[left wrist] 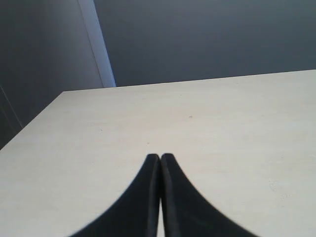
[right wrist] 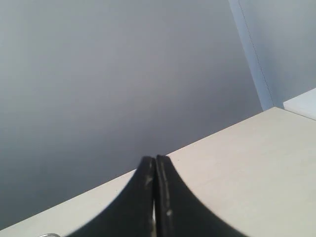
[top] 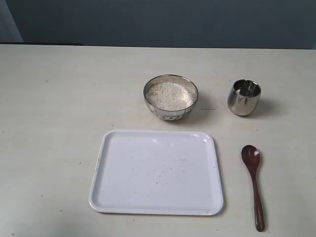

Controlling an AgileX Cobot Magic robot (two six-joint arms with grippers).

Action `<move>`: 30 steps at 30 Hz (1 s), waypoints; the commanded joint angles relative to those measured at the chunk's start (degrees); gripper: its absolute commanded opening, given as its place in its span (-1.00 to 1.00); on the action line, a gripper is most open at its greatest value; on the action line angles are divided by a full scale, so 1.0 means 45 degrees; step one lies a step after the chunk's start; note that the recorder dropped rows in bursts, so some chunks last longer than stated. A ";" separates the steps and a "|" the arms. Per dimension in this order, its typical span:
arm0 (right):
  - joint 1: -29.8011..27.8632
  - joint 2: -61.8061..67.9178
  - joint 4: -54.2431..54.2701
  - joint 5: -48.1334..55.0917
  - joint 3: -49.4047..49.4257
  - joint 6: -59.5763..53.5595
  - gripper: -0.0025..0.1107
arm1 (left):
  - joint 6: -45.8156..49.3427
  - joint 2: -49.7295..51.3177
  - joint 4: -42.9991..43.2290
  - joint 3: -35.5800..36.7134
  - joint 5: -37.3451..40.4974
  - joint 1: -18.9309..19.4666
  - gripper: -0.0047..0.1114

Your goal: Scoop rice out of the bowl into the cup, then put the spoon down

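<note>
Rice fills the bowl almost to the rim, at the far middle of the table. The cup stands upright to the right of the bowl, well apart from it, mouth facing up; what it holds cannot be told. The spoon lies flat on the table at the near right, nearer than the cup. Its oval end points to the far side and its slim handle runs toward the near edge. It lies just right of the tray without touching it. The white tray lies flat on the near side of the bowl, with a few tiny specks scattered on it.

The left gripper is clenched, its dark fingertips pressed together and empty, above bare table. The right gripper is also clenched and empty, above the tabletop with a grey wall beyond.
</note>
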 commanded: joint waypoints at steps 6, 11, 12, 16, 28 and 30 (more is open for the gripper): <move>-0.0067 -0.0055 -0.0005 0.0011 0.0090 -0.0079 -0.97 | -0.0056 -0.0049 -0.0087 -0.0032 -0.0161 -0.0080 -0.91; -0.0067 -0.0055 0.0087 -0.0181 0.0090 -0.0046 -0.97 | -0.0056 -0.0049 -0.0087 -0.0032 -0.0161 -0.0080 -0.91; -0.0067 -0.0055 0.0405 -0.0503 0.0090 -0.0018 -0.97 | -0.0056 -0.0049 -0.0087 -0.0032 -0.0161 -0.0080 -0.91; -0.0067 -0.0055 0.3117 -0.1474 0.0090 0.1057 -0.97 | -0.0056 -0.0049 -0.0087 -0.0032 -0.0161 -0.0080 -0.91; 0.0396 -0.0055 0.6278 0.2448 -0.0437 -0.0338 -0.97 | -0.0056 -0.0049 -0.0087 -0.0032 -0.0161 -0.0080 -0.91; 0.0810 -0.0055 0.6556 0.3365 -0.1149 -0.2679 -0.97 | -0.0056 -0.0049 -0.0087 -0.0032 -0.0161 -0.0080 -0.91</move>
